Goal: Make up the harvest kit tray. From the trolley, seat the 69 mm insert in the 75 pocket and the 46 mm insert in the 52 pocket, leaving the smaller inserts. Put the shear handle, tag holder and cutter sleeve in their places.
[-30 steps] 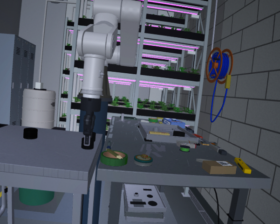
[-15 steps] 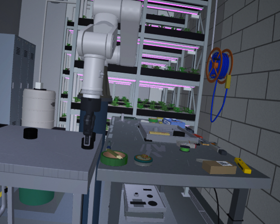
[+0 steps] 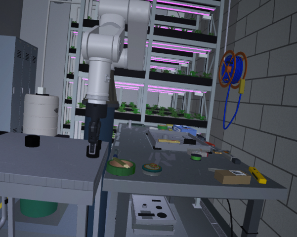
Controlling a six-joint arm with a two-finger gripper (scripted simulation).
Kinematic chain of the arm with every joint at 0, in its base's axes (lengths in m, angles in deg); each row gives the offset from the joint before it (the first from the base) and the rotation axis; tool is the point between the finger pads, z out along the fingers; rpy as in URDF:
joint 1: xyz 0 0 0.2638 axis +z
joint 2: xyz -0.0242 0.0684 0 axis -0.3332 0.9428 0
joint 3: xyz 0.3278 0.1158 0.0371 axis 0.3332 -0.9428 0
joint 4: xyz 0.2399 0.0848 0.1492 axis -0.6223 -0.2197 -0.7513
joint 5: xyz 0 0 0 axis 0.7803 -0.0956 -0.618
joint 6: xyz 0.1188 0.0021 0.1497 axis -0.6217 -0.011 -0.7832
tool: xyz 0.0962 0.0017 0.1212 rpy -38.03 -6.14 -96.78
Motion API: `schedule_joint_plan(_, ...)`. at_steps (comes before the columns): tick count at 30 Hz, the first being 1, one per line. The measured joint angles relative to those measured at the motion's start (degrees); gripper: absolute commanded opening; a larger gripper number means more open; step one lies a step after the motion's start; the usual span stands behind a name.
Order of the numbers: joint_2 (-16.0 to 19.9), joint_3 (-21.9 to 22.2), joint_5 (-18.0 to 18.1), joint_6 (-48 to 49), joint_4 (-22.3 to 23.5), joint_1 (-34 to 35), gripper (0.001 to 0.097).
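My gripper points straight down at the right edge of the trolley top, where it grips a black round insert that rests on the trolley. A second black round insert sits apart on the trolley's left side. The grey kit tray lies on the bench to the right. It holds a yellow bar and a black round insert in a pocket.
A white drum stands behind the trolley. On the bench front lie a green tape roll, a teal disc, a small green ring, a cardboard box and a yellow knife.
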Motion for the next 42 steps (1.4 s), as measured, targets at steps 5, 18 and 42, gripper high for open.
schedule_joint_plan(5, 0.15, -0.04, 0.15, 0.00, -0.01, -0.01, 0.0630)
schedule_joint_plan(18, 0.07, -0.01, 0.05, -0.27, 0.00, 0.00, 0.0640)
schedule_joint_plan(42, 0.04, -0.01, 0.03, -44.70, 0.00, 0.00, 0.0640)
